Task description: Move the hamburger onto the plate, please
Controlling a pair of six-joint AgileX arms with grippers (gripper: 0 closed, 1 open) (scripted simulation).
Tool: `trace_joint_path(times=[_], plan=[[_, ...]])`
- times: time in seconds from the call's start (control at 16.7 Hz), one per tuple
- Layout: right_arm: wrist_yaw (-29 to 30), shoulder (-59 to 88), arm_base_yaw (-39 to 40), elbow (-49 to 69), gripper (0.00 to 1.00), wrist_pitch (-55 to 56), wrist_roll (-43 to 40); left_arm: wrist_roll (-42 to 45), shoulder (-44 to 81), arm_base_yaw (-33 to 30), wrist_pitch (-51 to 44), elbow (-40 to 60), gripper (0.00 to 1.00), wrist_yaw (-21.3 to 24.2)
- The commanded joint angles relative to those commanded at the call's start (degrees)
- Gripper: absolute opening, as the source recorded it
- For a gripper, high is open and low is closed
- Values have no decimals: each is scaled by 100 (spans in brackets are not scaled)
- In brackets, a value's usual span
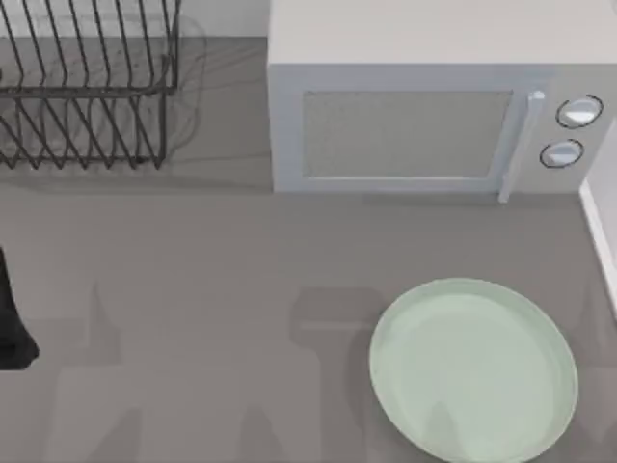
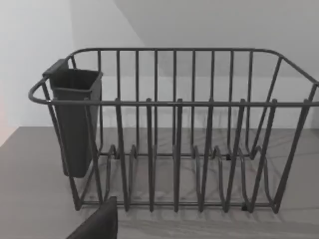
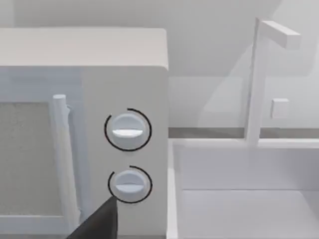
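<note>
1. Top view: our plate (image 1: 474, 371), round and pale mint green, lies bare at the desk's front right, just in front of the microwave (image 1: 439, 101), whose door is closed.
2. Wire dish rack (image 1: 82, 82): back left corner of the desk, with a dark cutlery cup (image 2: 75, 119) hung on one end.
3. Left arm: a dark part sits at the desk's left edge; its wrist camera faces the rack. A dark finger tip juts into that picture; whether the fingers are apart or together we cannot tell.
4. Right arm: its wrist camera faces the microwave's two knobs (image 3: 128, 130) and a white sink with faucet (image 3: 259, 79) beyond. Finger state likewise cannot be told.
5. Hamburger: we cannot locate it on the open desk, so its place relative to either gripper is unknown. It may sit behind the closed door; that is a guess.
6. Step in hand, as we judge it: the very start, nothing grasped. The next move calls for finding the hamburger first, possibly by opening the microwave at its handle (image 1: 516, 145).
</note>
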Motion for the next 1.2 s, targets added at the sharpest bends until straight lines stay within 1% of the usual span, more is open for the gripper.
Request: trace_joint_path(times=[0.24, 0.42, 0.6, 0.96, 1.2], plan=[[-2, 193, 21, 160, 100, -191, -83, 0, 0, 0, 0, 0, 100, 0], [1, 930, 83, 680, 100, -848, -359, 0, 0, 0, 0, 0, 100, 0], [9, 2212, 167, 1388, 100, -1833, -752, 0, 0, 0, 0, 0, 100, 0], [13, 5350, 367, 2883, 100, -4034, -1621, 0, 0, 0, 0, 0, 100, 0], [17, 6768, 470, 3719, 100, -5135, -2076, 0, 0, 0, 0, 0, 100, 0]])
